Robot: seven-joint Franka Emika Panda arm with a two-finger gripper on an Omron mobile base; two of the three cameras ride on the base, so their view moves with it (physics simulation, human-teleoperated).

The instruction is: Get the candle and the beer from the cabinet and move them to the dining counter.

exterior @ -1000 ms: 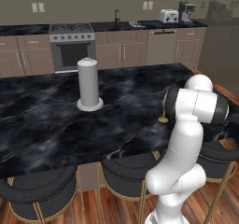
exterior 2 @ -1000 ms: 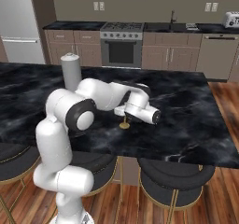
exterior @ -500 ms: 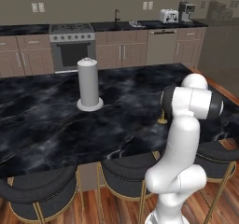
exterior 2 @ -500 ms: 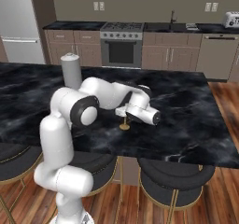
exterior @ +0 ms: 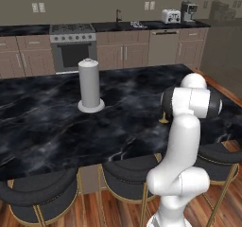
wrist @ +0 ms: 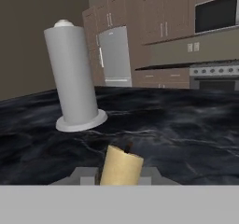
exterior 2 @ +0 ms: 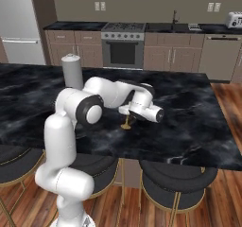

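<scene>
No writing or labels can be read anywhere. The counter [exterior 2: 198, 126] is black marble with white veining, in a kitchen of taupe cabinets with one stove [exterior 2: 123, 44], one fridge [wrist: 114, 55] and one toaster [exterior: 170, 16]. One candle [exterior 2: 126, 125] is tilted at the gripper [exterior 2: 128, 111], its top low in the hand view [wrist: 121, 164]; whether the jaws clasp it cannot be told. One paper-towel roll [exterior: 90, 85] stands at the candle's ten o'clock. Three stools [exterior: 40, 193] line the near edge
</scene>
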